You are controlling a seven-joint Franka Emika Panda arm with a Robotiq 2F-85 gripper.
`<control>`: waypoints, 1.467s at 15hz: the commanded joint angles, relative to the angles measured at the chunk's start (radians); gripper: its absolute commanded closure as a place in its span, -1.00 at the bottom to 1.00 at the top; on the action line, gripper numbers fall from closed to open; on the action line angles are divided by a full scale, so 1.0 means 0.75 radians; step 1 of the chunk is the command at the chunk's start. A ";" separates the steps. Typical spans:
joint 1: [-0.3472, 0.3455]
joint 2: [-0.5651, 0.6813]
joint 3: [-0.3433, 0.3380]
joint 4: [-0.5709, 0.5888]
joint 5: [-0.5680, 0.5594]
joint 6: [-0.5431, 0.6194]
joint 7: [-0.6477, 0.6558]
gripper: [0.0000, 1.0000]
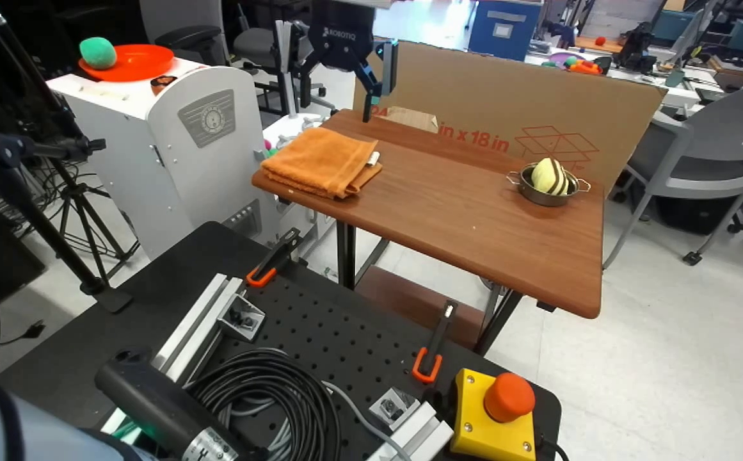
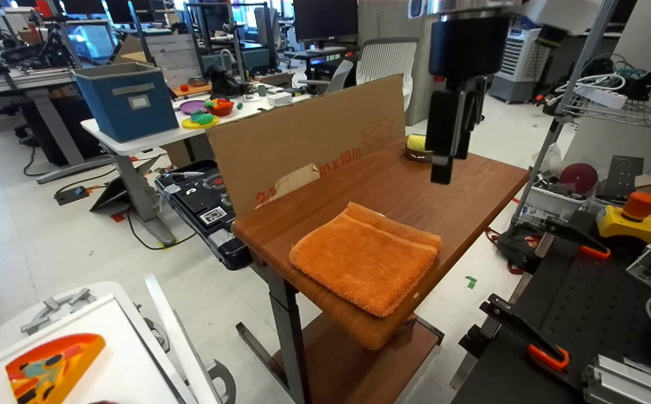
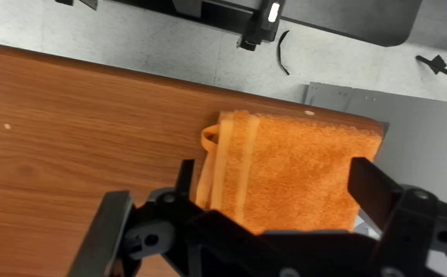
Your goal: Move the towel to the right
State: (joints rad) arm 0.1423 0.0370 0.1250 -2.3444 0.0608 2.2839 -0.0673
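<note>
The towel is a folded orange cloth lying flat at one end of the wooden table; it shows in both exterior views (image 1: 320, 160) (image 2: 367, 258). In the wrist view the towel (image 3: 292, 169) lies beyond and between the fingers, with a small loop at one edge. Its part nearest the wrist is hidden by the gripper body. My gripper (image 1: 337, 105) is open and empty, raised above the table. It also shows side-on in an exterior view (image 2: 449, 168). In the wrist view the gripper's fingertips (image 3: 273, 169) are spread wide, apart from the towel.
The brown table (image 1: 473, 224) has a small metal pot (image 1: 545, 195) at its other end, holding a yellow-and-black ball (image 1: 550, 176). A cardboard sheet (image 1: 493, 96) stands along one long edge. A black workbench (image 1: 345, 346) with clamps and an emergency button (image 1: 496, 410) stands opposite.
</note>
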 commanded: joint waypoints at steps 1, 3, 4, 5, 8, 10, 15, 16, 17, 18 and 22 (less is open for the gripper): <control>0.038 0.125 0.057 0.038 0.087 0.143 -0.018 -1.00; 0.058 0.201 0.082 0.047 0.076 0.260 0.008 -1.00; 0.066 0.241 0.090 0.051 0.061 0.321 0.028 -1.00; 0.070 0.277 0.097 0.057 0.061 0.368 0.038 -1.00; 0.089 0.390 0.094 0.082 0.020 0.475 0.085 -1.00; 0.091 0.472 0.080 0.122 -0.004 0.490 0.099 -1.00; 0.078 0.649 0.014 0.227 -0.070 0.444 0.095 -1.00; 0.066 0.666 0.003 0.236 -0.082 0.428 0.077 -1.00; 0.050 0.673 -0.004 0.241 -0.086 0.404 0.059 -1.00; 0.033 0.664 -0.019 0.232 -0.100 0.370 0.045 -1.00; -0.021 0.627 -0.113 0.232 -0.190 0.230 0.037 -1.00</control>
State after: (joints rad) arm 0.1557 0.5054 0.0931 -2.1836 -0.0246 2.5284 -0.0188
